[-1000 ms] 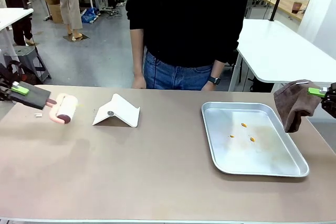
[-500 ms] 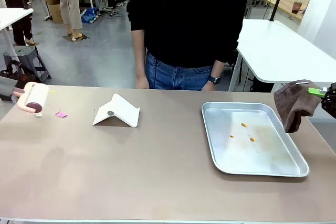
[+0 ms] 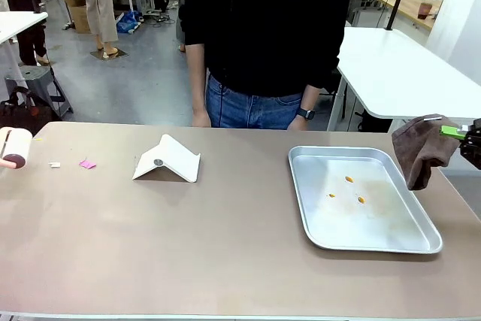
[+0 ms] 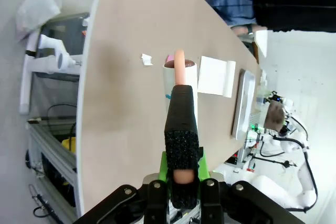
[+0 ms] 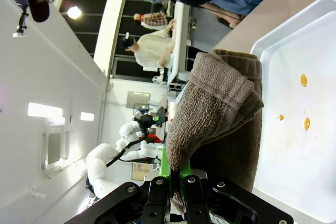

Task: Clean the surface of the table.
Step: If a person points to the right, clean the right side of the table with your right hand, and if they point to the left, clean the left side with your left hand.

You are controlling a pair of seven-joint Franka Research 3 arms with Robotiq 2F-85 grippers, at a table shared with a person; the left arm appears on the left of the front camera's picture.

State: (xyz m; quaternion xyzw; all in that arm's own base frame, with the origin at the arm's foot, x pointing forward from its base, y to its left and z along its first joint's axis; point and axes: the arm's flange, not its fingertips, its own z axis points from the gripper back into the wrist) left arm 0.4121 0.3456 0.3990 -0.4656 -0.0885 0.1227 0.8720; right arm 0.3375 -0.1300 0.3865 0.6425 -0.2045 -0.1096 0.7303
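The tan table (image 3: 225, 238) spans the front view, with a small pink scrap (image 3: 87, 164) and a white scrap (image 3: 54, 164) near its left end. My left gripper (image 4: 181, 174) is shut on the dark handle of a pink lint roller (image 4: 181, 103). The roller's head (image 3: 15, 148) hangs at the table's far left edge, left of both scraps (image 4: 146, 59). Past the table's right end my right gripper (image 3: 457, 133) is shut on a brown cloth (image 3: 422, 148) that droops beside the tray. In the right wrist view the cloth (image 5: 220, 114) hangs from my gripper (image 5: 176, 174).
A silver tray (image 3: 421, 242) with a few orange crumbs (image 3: 349, 180) lies on the right half of the table. A white folded card (image 3: 167, 160) stands left of centre. A person in black stands at the far edge, hands down. White tables stand behind on the right.
My left gripper has carried the lint roller leftward, from over the scraps to the table's left edge, uncovering the pink scrap. The right gripper and cloth have stayed put.
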